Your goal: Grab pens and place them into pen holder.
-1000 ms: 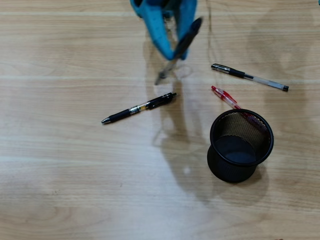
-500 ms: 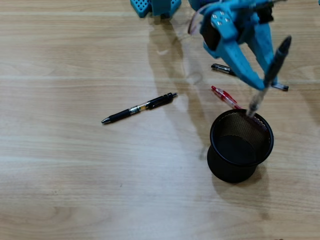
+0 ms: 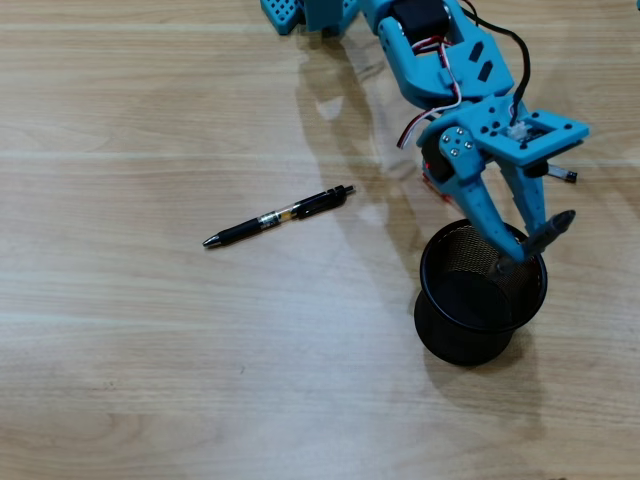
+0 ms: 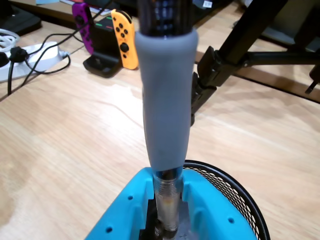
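My blue gripper [image 3: 522, 245] is shut on the grey pen [image 3: 535, 238] and holds it tilted over the black mesh pen holder [image 3: 432, 262]. The pen's lower tip sits just inside the far right of the rim. In the wrist view the grey pen [image 4: 165, 100] rises from the jaws of the gripper [image 4: 165, 222], with the holder's rim [image 4: 235, 187] right behind. A black pen with an amber middle [image 3: 278, 216] lies on the table to the left. Only the end of the clear-barrelled pen [image 3: 570, 176] shows past the gripper. The arm hides the red pen.
The arm's base [image 3: 310, 12] is at the top edge of the wooden table [image 3: 150, 350]. The wrist view shows game controllers [image 4: 125, 35], cables [image 4: 30, 50] and a black stand leg [image 4: 235, 50] at the table's far side.
The gripper carried the grey pen from the top middle of the table rightward and down. The pen's tip now dips inside the holder's rim. The arm now covers the red and clear pens.
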Tool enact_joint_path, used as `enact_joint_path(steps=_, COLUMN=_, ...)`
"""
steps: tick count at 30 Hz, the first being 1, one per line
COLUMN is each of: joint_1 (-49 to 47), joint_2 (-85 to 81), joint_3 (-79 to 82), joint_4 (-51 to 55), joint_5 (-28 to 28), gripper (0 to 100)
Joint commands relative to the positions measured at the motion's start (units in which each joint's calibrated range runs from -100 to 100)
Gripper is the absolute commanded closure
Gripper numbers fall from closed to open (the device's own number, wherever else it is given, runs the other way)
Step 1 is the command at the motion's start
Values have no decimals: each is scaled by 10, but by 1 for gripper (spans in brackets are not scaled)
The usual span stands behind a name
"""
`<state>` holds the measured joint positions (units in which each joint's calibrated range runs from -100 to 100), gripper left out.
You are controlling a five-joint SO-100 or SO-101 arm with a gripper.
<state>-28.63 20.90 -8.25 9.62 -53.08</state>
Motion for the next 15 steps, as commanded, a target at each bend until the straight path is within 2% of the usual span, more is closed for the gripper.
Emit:
enact_joint_path(steps=1, joint_1=12, joint_2=-4, joint_3=-22, joint_4=-9, joint_5=-2, gripper=87)
enact_joint_path(steps=15, joint_1=24, joint_2=-28, joint_3=-22, joint_4=-2, joint_5=7, gripper=88)
